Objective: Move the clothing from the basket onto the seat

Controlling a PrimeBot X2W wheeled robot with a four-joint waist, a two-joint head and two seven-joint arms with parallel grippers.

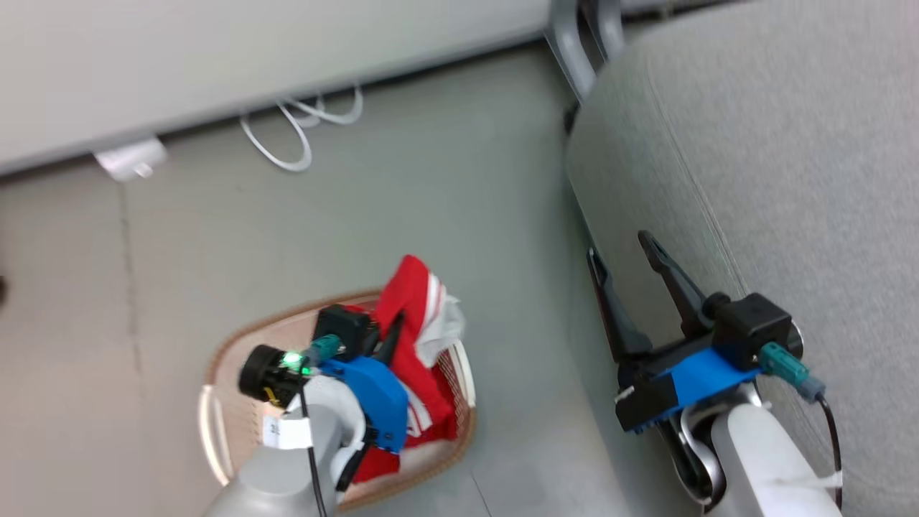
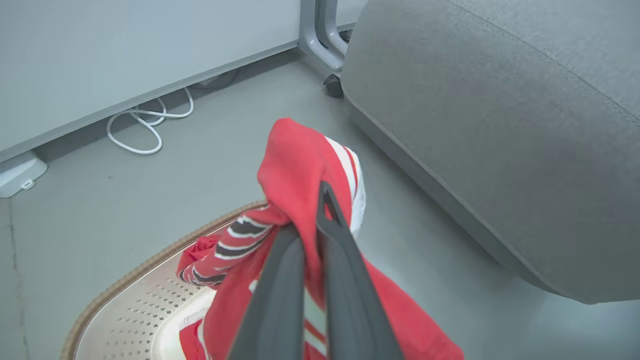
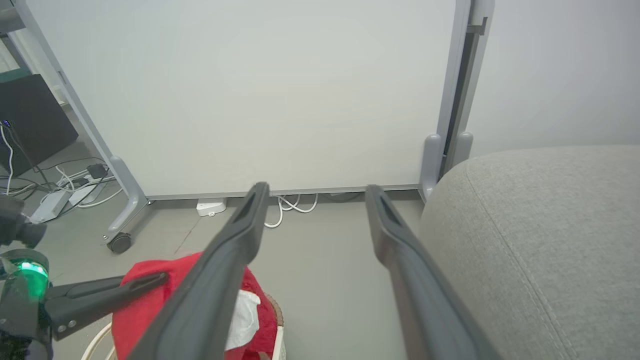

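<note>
Grey floor [image 1: 431, 187] carries the basket [image 1: 228, 337], which stands at the robot's left. Left end effector [image 2: 312, 220]: fingers pressed together, pinching a fold of the clothing [image 2: 295, 155]. The fabric humps over the fingertips above the basket's brown rim and hangs down into the basket. The garment is red with white stripes, and a twisted band of red, white and dark stripes trails to one side. Right end effector [image 1: 617, 244]: fingers spread wide and empty, at the near edge of the seat [image 1: 790, 143]; contact with the upholstery cannot be told. A strip of bare floor separates the basket from the seat's rounded grey edge, along which a stitched seam runs. Farther off, a white cable [image 1: 287, 136] loops on the floor at the foot of a pale panel [image 1: 215, 43]. The panel's grey castored leg [image 2: 325, 55] stands just beside the seat's far corner.
</note>
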